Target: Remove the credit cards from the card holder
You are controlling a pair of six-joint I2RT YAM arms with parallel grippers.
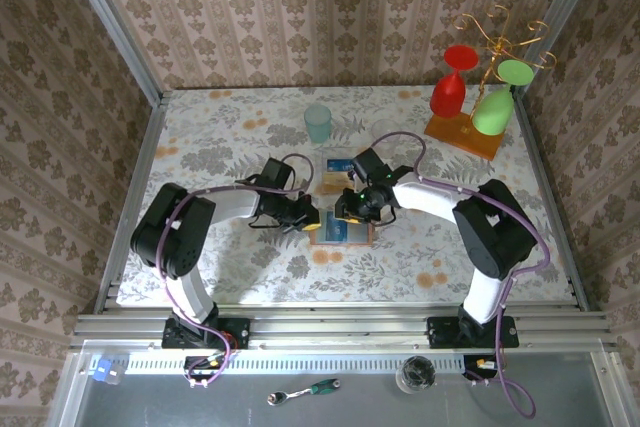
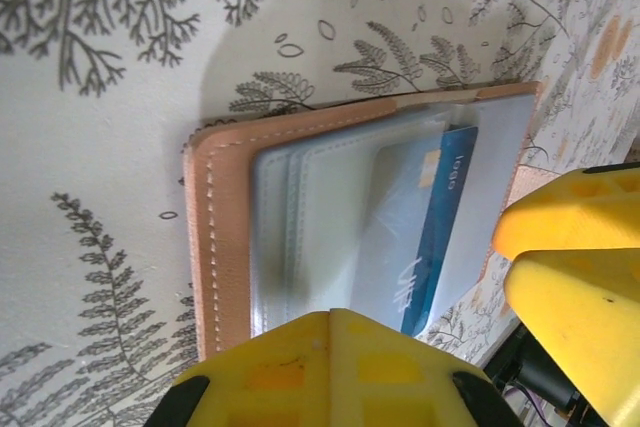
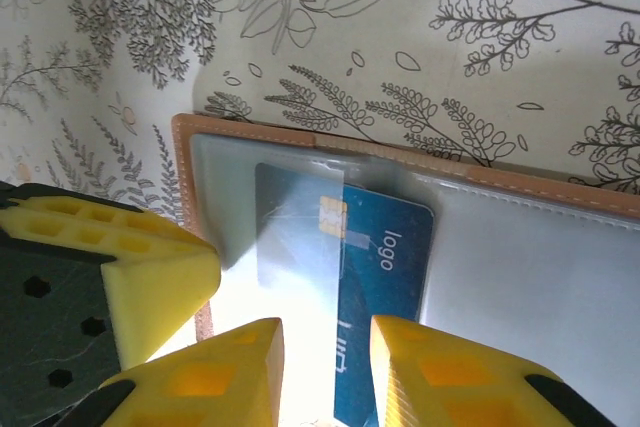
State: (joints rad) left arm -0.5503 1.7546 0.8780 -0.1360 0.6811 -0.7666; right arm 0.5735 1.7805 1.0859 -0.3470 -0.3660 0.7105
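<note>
**Blue card half out of the open card holder, both grippers on it**

The card holder (image 1: 350, 235) (image 2: 225, 247) (image 3: 400, 152) lies open and flat on the table (image 1: 230, 137), near the middle, between the two grippers. Its tan stitched edge frames pale, cloudy plastic pockets. A blue card (image 2: 445, 227) (image 3: 385, 277), with a chip and the word "logo", sits partly under one pocket's film and partly bare.

The right gripper (image 1: 352, 209) (image 2: 565, 257) (image 3: 325, 367) is down over the bare end of the blue card. Its yellow fingers (image 3: 450, 377) stand a little apart, and a strip of the card shows in the gap. The card is wider than that gap and lies flat. I cannot tell whether the fingers touch it.

The left gripper (image 1: 310, 217) (image 2: 330, 347) (image 3: 130, 267) is at the holder's left edge with its jaws pressed together. In its own wrist view the tip overlaps the holder's pocket side. The two grippers are close, just beside each other over the holder.

Just beyond the holder, a teal card (image 1: 338, 164) and a tan card (image 1: 329, 185) lie on the table. Farther back stands a teal cup (image 1: 318, 123). At the far right corner, a rack (image 1: 462, 132) holds a red glass (image 1: 452, 82) and a green glass (image 1: 495, 107).
</note>
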